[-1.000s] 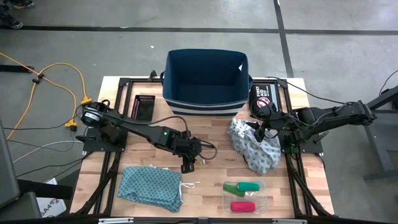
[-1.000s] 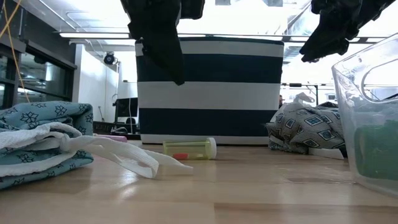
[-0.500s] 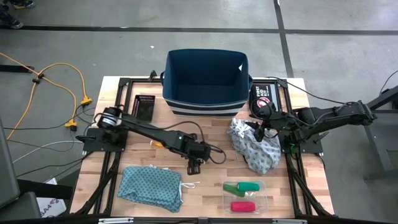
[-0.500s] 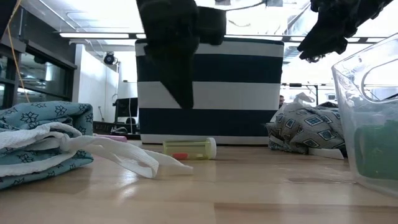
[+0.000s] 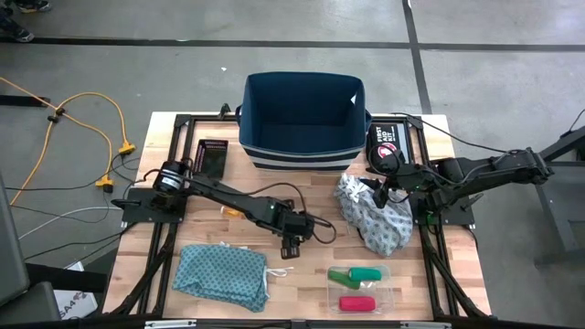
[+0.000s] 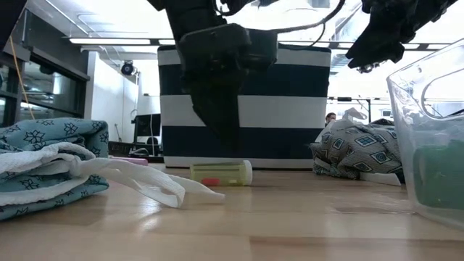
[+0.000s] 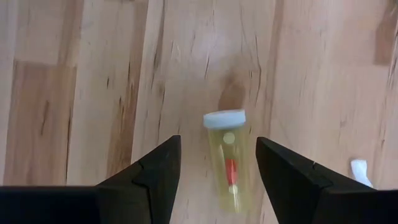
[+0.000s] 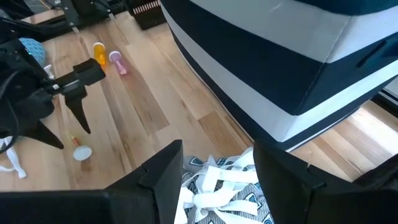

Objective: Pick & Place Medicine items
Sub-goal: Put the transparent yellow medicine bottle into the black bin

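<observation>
One clear vial [image 7: 227,163] between the left gripper [image 7: 217,180]'s open jaws; right gripper [image 8: 217,180]'s jaws open, empty.

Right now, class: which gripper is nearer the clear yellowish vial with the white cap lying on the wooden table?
The left gripper: it hangs directly over the clear yellowish vial, jaws open either side. The right gripper is well off, above the grey patterned cloth.
</observation>
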Tool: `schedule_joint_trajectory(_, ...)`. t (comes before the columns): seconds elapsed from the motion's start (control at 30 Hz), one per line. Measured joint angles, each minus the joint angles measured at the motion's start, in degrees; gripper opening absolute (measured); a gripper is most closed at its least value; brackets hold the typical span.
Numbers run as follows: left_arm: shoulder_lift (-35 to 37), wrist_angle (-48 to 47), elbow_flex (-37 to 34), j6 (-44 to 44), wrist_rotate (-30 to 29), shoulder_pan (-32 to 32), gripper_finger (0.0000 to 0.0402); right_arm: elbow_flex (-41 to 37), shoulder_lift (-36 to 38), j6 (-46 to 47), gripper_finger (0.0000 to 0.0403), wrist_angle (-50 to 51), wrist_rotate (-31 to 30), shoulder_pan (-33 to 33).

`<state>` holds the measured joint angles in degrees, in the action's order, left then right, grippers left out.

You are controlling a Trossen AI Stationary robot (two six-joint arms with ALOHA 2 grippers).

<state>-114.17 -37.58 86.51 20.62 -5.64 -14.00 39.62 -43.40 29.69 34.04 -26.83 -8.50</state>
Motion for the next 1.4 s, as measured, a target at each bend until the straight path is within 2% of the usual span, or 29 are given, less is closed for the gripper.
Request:
schedule_joint_trajectory(0.6, -4.0, 2.1, 0.0, 2.6, 1.4, -0.4, 0.0199, 0.0, 0.0, 0.0, 0.0184, -0.1, 0.0, 0.0)
schedule_joint_trajectory(1.13, -4.1, 1.9, 0.0, 3.2, 1.3, -0.4, 0.0198, 0.0, 0.0, 0.0, 0.0184, -0.5, 0.0, 0.0)
schedule_joint_trajectory(1.4, -4.1, 1.9, 0.0, 3.2, 1.3, -0.4, 0.0160, 0.0, 0.0, 0.0, 0.0184, -0.5, 0.0, 0.0)
